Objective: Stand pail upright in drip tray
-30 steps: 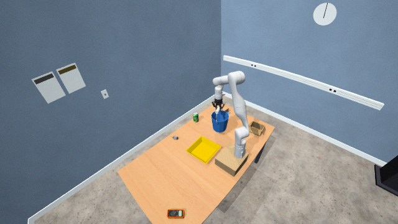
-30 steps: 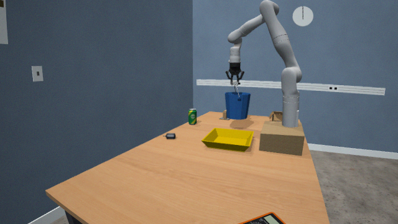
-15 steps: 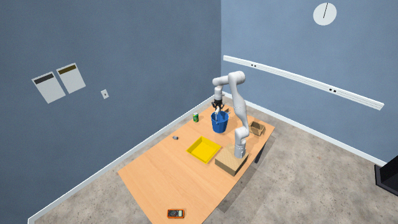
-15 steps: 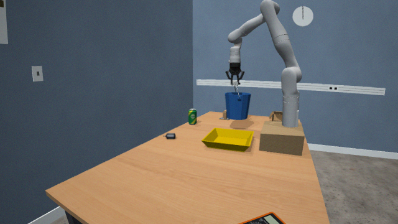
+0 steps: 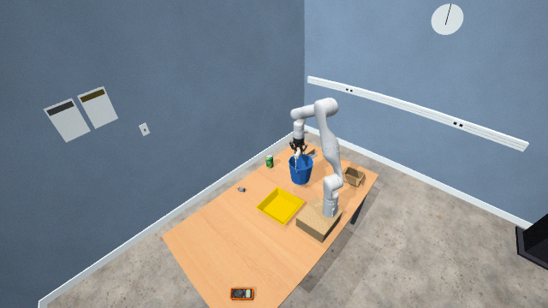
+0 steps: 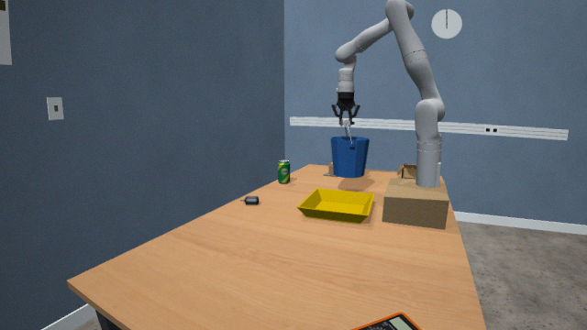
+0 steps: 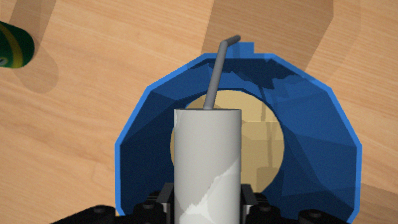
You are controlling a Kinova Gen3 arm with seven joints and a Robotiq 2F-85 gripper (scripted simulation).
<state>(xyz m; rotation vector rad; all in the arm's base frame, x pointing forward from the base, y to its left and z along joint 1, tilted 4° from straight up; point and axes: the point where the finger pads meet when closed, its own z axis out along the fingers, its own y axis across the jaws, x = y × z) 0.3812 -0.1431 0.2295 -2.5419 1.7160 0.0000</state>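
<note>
Above the far end of the wooden table point(image 6: 257, 257), the gripper point(image 6: 346, 120) hangs straight down, its dark jaws clamped on the pale cylindrical grip point(image 7: 207, 160) of the pail's handle. A thin grey wire bail point(image 7: 218, 75) bends away from that grip toward the rim. The pail point(image 6: 349, 157) itself is a blue, smooth-walled tapered bucket, wider at the mouth than at the base, hanging upright with its base off the table surface (a soft shadow lies on the wood below it, toward the tray). Through its open mouth the wrist view shows a round, tan floor.

The drip tray point(image 6: 337, 204) is a shallow yellow rectangle with sloping walls, resting flat on the table nearer the camera than the pail and apart from it. Just beside the tray stands the plain brown block point(image 6: 415, 207) that carries the arm's white, glossy base column.

A green can point(image 6: 283, 171) stands upright near the table's wall-side edge, left of the pail in the exterior view. A small dark object point(image 6: 251, 200) lies further along that edge, and an orange-cased meter point(image 5: 241, 293) sits at the near end.
</note>
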